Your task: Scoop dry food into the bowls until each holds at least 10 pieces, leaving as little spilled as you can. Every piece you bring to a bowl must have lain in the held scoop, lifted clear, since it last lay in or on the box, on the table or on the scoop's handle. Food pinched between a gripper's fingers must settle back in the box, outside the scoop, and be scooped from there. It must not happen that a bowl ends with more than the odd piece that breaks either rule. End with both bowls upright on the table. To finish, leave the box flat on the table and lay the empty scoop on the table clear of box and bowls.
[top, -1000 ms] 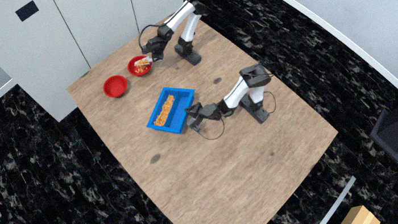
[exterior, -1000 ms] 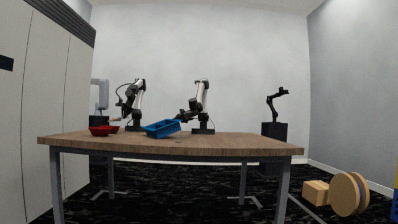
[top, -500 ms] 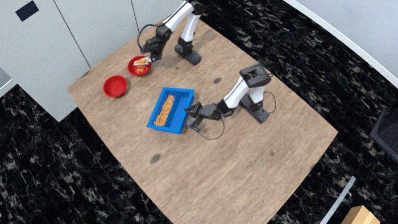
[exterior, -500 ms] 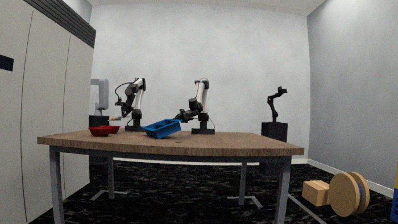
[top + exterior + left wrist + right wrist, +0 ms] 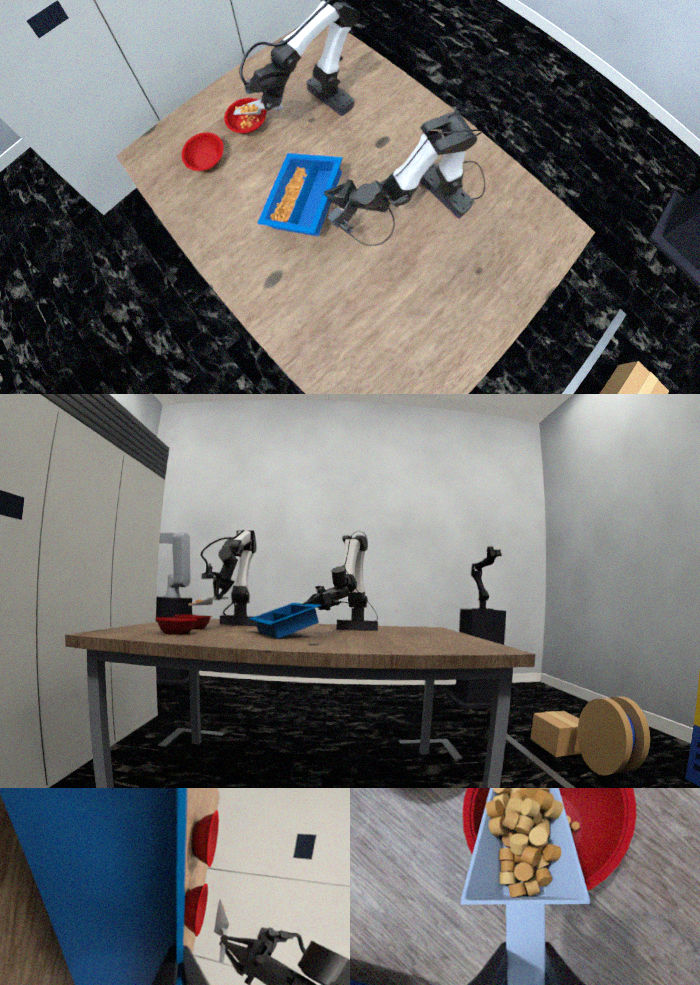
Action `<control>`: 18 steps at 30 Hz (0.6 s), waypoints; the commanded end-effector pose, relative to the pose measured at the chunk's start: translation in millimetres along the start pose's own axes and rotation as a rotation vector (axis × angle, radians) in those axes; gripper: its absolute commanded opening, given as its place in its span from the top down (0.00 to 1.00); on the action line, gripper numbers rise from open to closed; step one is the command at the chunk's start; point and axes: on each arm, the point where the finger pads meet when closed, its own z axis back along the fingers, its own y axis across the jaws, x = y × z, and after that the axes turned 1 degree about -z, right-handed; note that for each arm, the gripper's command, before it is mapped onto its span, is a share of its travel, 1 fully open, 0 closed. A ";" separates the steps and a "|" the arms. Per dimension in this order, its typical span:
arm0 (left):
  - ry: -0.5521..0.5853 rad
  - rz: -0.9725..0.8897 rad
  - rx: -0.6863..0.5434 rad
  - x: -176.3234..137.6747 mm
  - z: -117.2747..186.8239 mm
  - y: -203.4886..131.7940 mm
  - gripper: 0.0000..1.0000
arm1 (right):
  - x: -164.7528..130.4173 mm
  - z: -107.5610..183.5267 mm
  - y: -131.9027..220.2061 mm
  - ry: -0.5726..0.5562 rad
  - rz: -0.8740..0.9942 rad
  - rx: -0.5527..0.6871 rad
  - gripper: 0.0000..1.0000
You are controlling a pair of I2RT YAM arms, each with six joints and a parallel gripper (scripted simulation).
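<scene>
In the exterior view, the red bowls stand upright toward the left of the counter (image 5: 400,300) (image 5: 300,649) (image 5: 416,898). The scoop (image 5: 240,113) (image 5: 207,602) (image 5: 221,920) (image 5: 526,917) is up in the air over the far bowl (image 5: 229,122) (image 5: 202,623) (image 5: 195,911) (image 5: 609,854), the right pincer (image 5: 266,106) (image 5: 217,597) (image 5: 221,939) (image 5: 525,950) clamped on its handle. Its pan carries a heap of short cylindrical pieces (image 5: 247,107) (image 5: 519,842); the front end is cut off in the right wrist view. Some food (image 5: 247,121) (image 5: 575,826) lies in that bowl, partly hidden under the pan, so its count cannot be told. The near bowl (image 5: 202,151) (image 5: 175,626) (image 5: 205,838) shows a bare red inside from above.

The blue box (image 5: 320,192) (image 5: 295,624) (image 5: 101,876) sits to the right of the bowls, tilted, its right side raised. The left pincer (image 5: 328,196) (image 5: 309,603) (image 5: 178,954) is closed on the wall at that raised side, fingertips dark and cropped in its own wrist view. A long band of food (image 5: 289,197) lies along the box's lower side. The exterior view is too coarse to pick out single pieces.
</scene>
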 end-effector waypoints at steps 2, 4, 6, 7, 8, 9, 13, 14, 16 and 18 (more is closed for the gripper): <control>-0.019 -0.114 -0.098 8.1 2.8 -42.7 1.00 | 11.1 8.9 9.5 -0.011 -0.065 0.028 1.00; -0.019 -0.114 -0.098 8.1 2.8 -42.7 1.00 | 12.4 9.1 10.5 -0.008 -0.081 0.029 1.00; -0.019 -0.114 -0.098 8.1 2.8 -42.7 1.00 | 11.7 9.9 12.7 -0.003 -0.088 0.031 1.00; -0.019 -0.114 -0.098 8.1 2.8 -42.7 1.00 | 12.5 10.3 13.9 -0.003 -0.096 0.034 1.00; -0.019 -0.114 -0.098 8.1 2.8 -42.7 1.00 | 12.5 10.3 13.9 -0.003 -0.096 0.034 1.00; -0.019 -0.114 -0.098 8.1 2.8 -42.7 1.00 | 12.5 10.3 13.9 -0.003 -0.096 0.034 1.00; -0.019 -0.114 -0.098 8.1 2.8 -42.7 1.00 | 15.2 10.9 16.1 0.001 -0.122 0.037 1.00; -0.019 -0.114 -0.098 8.1 2.8 -42.7 1.00 | 14.5 11.0 14.8 0.007 -0.129 0.031 1.00; -0.019 -0.114 -0.098 8.1 2.8 -42.7 1.00 | 15.3 11.9 15.9 0.010 -0.144 0.033 1.00; -0.019 -0.114 -0.098 8.1 2.8 -42.7 1.00 | 16.4 11.9 17.9 0.012 -0.157 0.036 1.00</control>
